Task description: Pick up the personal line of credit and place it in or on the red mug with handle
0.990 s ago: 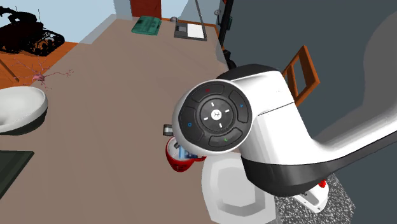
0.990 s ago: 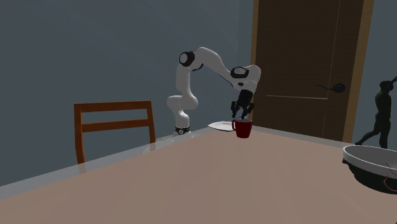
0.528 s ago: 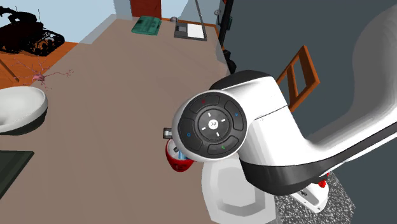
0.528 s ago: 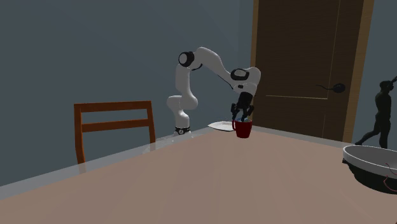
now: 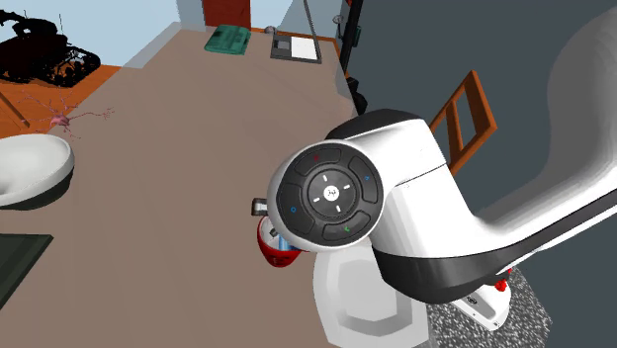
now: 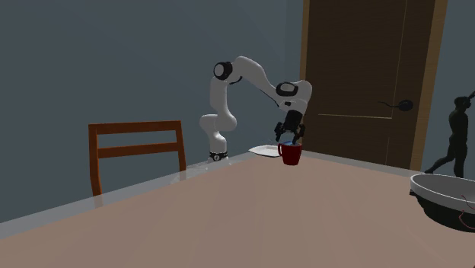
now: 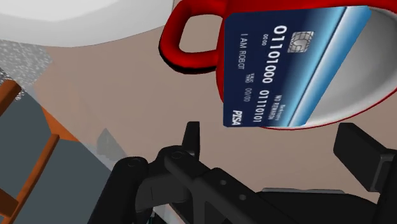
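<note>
The card [image 7: 286,63] stands tilted in the red mug [image 7: 372,63], its long axis slanting across the mouth. Your claw [image 7: 277,133] hangs just above it, released, with a finger on either side touching nothing. The mug sits near the worktop [image 5: 178,148] edge. Judging by this, lift straight up.

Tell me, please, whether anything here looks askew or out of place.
The card stands tilted on edge in the mug, with a corner sticking out past the rim rather than lying flat inside. The fingers stand apart, clear of it. Nothing else looks odd.
</note>
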You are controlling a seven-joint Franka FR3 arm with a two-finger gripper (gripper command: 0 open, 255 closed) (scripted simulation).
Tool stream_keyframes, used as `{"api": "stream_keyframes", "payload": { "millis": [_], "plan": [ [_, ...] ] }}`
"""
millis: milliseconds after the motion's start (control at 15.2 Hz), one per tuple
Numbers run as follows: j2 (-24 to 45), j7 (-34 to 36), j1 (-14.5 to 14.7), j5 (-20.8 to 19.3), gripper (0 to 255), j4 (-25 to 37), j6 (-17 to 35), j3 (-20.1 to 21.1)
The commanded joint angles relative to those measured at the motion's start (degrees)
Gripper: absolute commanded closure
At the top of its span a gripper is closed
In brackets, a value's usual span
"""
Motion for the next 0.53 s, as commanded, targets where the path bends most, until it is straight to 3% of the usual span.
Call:
{"api": "stream_keyframes", "payload": {
  "millis": [0, 198, 462],
  "plan": [
    [0.0, 0.0, 0.0, 0.0, 0, 0.0, 0.0, 0.0],
    [-3.6, -2.9, 1.9, 4.6, 0, 3.7, -3.9, -0.6],
    [-4.0, -3.4, 2.4, 5.3, 0, 4.9, -5.2, -0.6]
  ]
}}
